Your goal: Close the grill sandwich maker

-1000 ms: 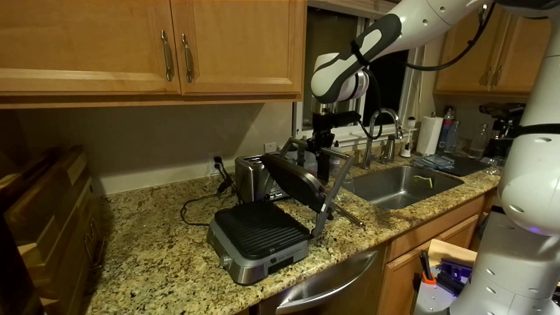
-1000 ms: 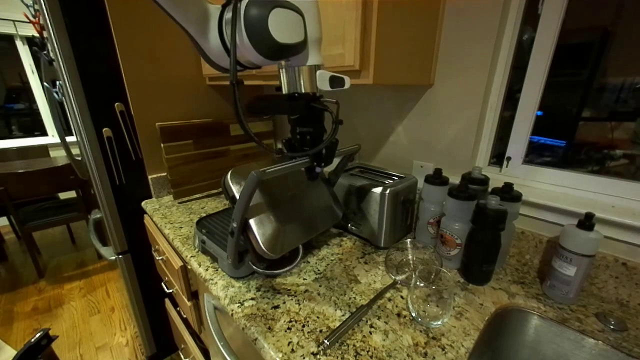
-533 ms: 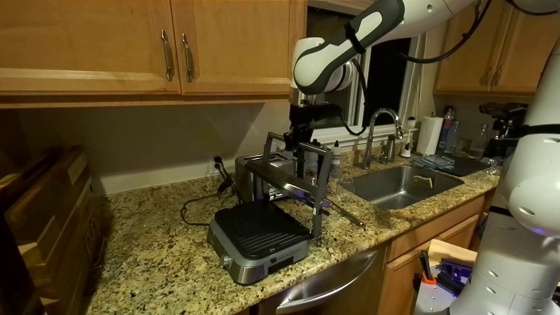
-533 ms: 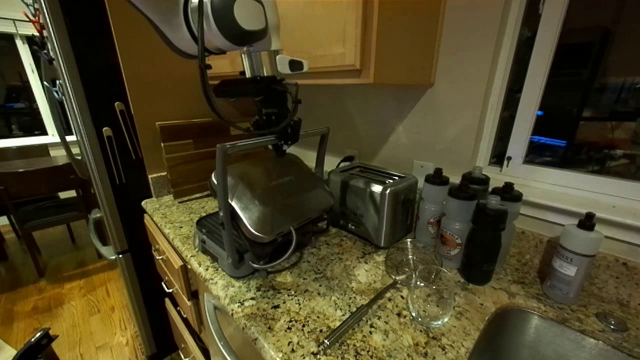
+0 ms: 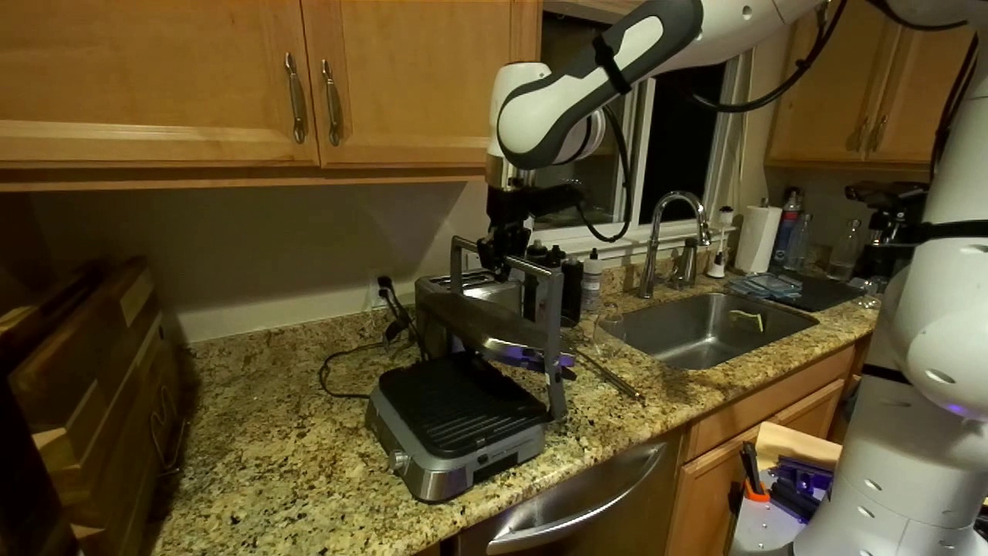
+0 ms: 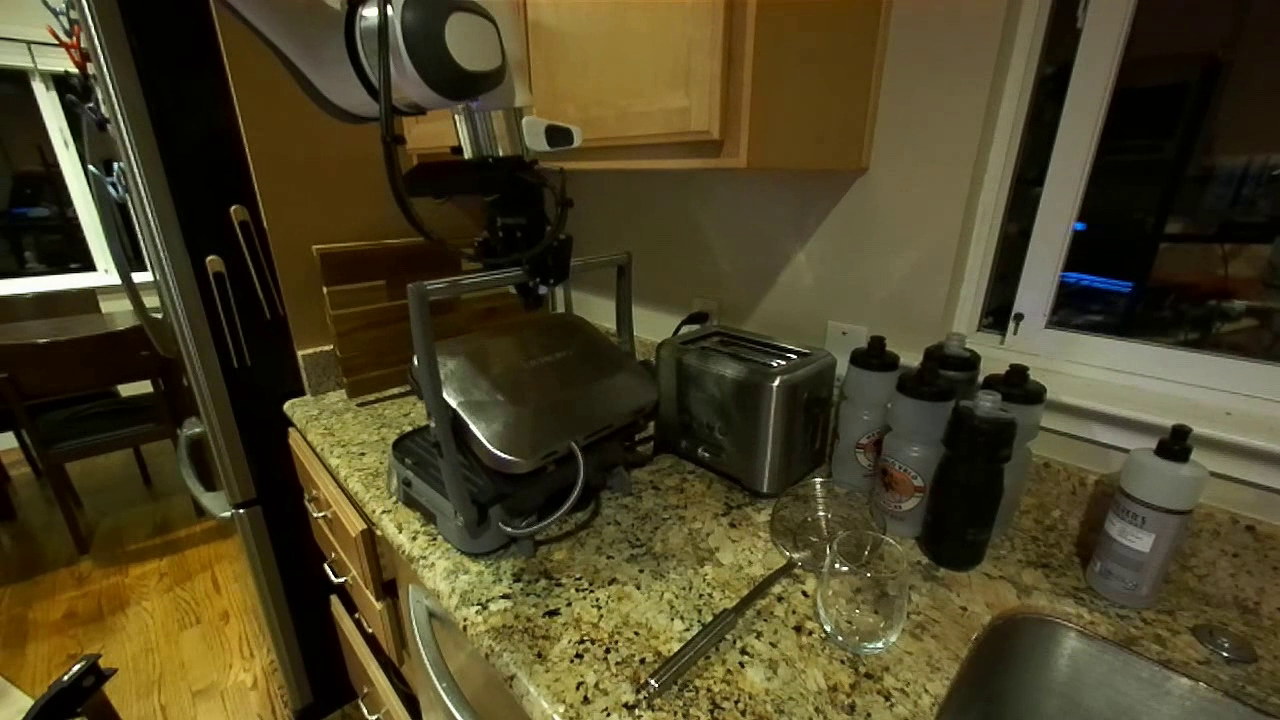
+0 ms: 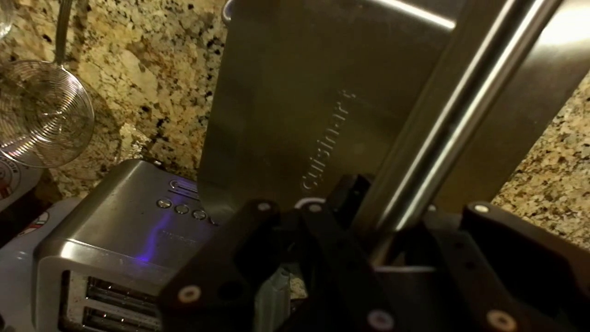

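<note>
Grill sandwich maker (image 5: 473, 382) near the countertop's front edge (image 5: 579, 460), lid (image 6: 550, 385) lower than earlier, claw (image 6: 540, 286) clenched on bar handle (image 7: 461, 120), Cuisinart lettering (image 7: 329, 138) legible only in wrist view, ribbed plate (image 5: 459, 417) visible in both exterior views.

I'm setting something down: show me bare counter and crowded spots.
Bare granite countertop shows between the Cuisinart grill and striped wooden board, in front of the power cord, and between grill and spiral skimmer. Crowded: around the skimmer's head, where toaster, water bottles and stemless glass cluster.

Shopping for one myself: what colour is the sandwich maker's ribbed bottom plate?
The ribbed bottom plate is black, showing best in an exterior view.
</note>
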### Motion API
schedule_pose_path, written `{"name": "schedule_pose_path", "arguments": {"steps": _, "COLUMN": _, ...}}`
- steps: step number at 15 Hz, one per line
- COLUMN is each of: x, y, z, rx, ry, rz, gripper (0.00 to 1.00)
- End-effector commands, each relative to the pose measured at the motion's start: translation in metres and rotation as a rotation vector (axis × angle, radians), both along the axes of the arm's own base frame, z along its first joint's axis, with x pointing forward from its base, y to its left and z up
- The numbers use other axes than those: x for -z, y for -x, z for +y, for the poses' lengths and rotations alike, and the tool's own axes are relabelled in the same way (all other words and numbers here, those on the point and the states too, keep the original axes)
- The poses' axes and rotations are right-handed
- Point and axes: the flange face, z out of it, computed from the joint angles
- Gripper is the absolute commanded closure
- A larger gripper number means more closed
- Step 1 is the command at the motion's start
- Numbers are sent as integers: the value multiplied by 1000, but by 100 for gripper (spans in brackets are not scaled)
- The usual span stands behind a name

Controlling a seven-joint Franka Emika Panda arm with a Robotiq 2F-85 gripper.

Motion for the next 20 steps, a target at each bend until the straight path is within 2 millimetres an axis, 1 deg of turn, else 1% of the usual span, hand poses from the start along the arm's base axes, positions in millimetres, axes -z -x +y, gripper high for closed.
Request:
{"name": "schedule_pose_path", "arguments": {"steps": 1, "x": 0, "y": 0, "z": 0, "rx": 0, "ry": 0, "rz": 1, "gripper": 91}}
{"name": "schedule_pose_path", "arguments": {"steps": 6, "x": 0, "y": 0, "z": 0, "rx": 0, "ry": 0, "rz": 1, "gripper": 91}}
{"name": "schedule_pose_path", "arguments": {"steps": 7, "x": 1, "y": -2, "z": 5, "rx": 1, "ry": -2, "rz": 3, "gripper": 95}}
{"name": "schedule_pose_path", "arguments": {"steps": 8, "x": 1, "y": -4, "z": 10, "rx": -2, "ry": 0, "rz": 0, "gripper": 95}}
{"name": "schedule_pose_path", "arguments": {"steps": 11, "x": 2, "y": -15, "z": 35, "rx": -1, "ry": 3, "rz": -7, "gripper": 95}}
{"name": "schedule_pose_path", "arguments": {"steps": 13, "x": 6, "y": -22, "z": 54, "rx": -6, "ry": -5, "rz": -3, "gripper": 95}}
{"name": "schedule_pose_path", "arguments": {"steps": 16, "x": 17, "y": -33, "z": 82, "rx": -25, "ry": -13, "rz": 10, "gripper": 95}}
{"name": "schedule_pose_path", "arguments": {"steps": 17, "x": 22, "y": -38, "z": 94, "rx": -32, "ry": -20, "rz": 15, "gripper": 95}}
{"name": "schedule_pose_path", "arguments": {"steps": 20, "x": 37, "y": -50, "z": 120, "rx": -42, "ry": -28, "rz": 27, "gripper": 95}}
